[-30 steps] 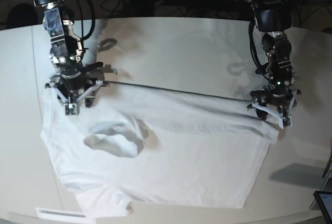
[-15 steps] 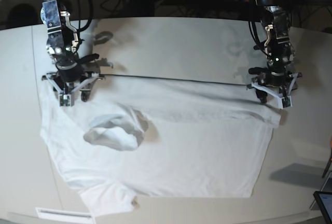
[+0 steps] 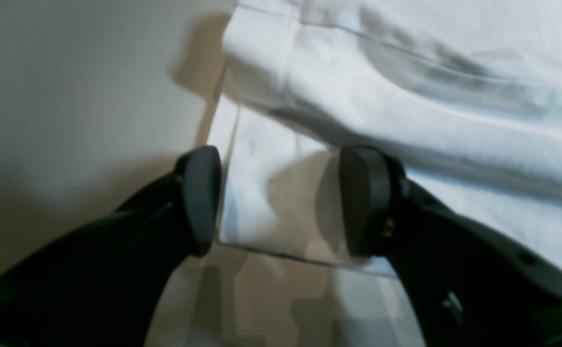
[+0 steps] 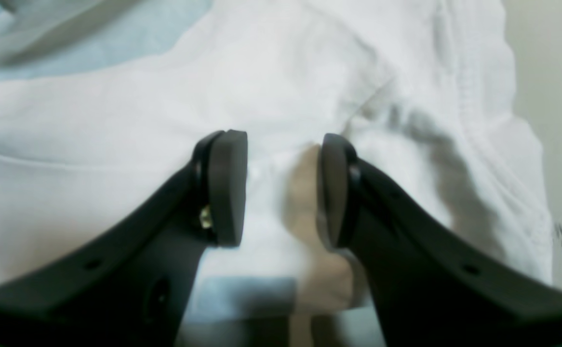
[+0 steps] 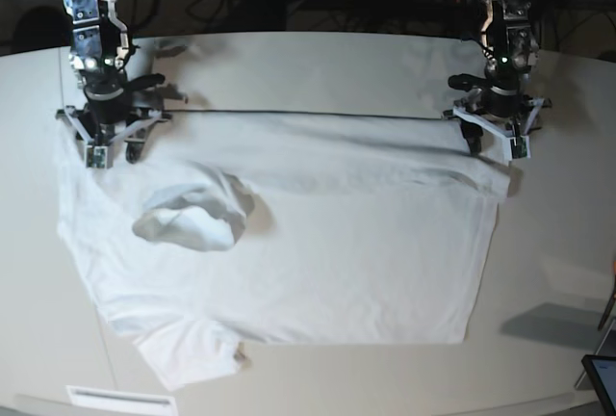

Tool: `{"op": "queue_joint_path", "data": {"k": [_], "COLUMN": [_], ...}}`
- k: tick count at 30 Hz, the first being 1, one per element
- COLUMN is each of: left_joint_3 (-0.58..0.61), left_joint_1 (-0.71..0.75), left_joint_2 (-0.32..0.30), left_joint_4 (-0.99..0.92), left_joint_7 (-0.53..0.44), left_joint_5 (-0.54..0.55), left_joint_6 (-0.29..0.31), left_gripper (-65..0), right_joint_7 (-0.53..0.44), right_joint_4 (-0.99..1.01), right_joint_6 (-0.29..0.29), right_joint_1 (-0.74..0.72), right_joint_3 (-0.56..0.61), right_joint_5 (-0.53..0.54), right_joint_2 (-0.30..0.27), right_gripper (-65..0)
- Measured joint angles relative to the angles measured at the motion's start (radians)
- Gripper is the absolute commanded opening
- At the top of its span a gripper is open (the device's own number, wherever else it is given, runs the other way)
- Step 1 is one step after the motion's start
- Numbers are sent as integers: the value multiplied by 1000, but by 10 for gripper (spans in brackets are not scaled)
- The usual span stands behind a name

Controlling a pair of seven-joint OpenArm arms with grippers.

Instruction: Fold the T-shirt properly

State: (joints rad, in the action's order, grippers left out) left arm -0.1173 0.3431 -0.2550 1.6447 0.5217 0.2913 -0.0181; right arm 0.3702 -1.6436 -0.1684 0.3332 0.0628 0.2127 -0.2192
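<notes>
The white T-shirt lies spread on the white table, with a folded band along its far side and a rumpled neck opening. Its far edge runs taut and straight between both grippers. My left gripper stands on the far right corner. In the left wrist view the left gripper has its jaws apart, with a flap of cloth between the pads. My right gripper stands on the far left corner. The right wrist view shows the right gripper with its jaws apart over fabric.
A sleeve sticks out near the table's front edge. A white strip lies at the front left. A dark flat device pokes in at the lower right. Cables and equipment line the dark back behind the table.
Both grippers have moved toward the far side of the table. The shirt has slid with them, its near hem drawing away from the front edge.
</notes>
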Motion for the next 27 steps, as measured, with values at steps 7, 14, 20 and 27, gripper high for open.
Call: {"op": "queue_joint_path", "data": {"k": [7,14,20,27], "left_joint_3": [-11,-11,-11,-11], "left_joint_1": [100,166,174,175], "left_joint_2": [13,13,14,14], "left_joint_4": [74,125,126,127], "left_joint_7": [-2,5,5,5], "left_joint_5": [-7,-7,-6,-4], "left_joint_6": [-7,-7,-7,-7], "left_gripper": [-270,-270,-270,-270], "right_joint_7": [-11,-42,-53,-10], "right_joint_4": [-27,-31,-38,-101], "right_joint_6": [-2,-2,4,2], "right_joint_1": [50,82,108,166], "right_joint_3": [-2,-5,-36,-79], "right_joint_5": [-4,-3,1,0], "right_joint_2": [-2,-4,7,48], "right_gripper": [-408,-411,-412,-412]}}
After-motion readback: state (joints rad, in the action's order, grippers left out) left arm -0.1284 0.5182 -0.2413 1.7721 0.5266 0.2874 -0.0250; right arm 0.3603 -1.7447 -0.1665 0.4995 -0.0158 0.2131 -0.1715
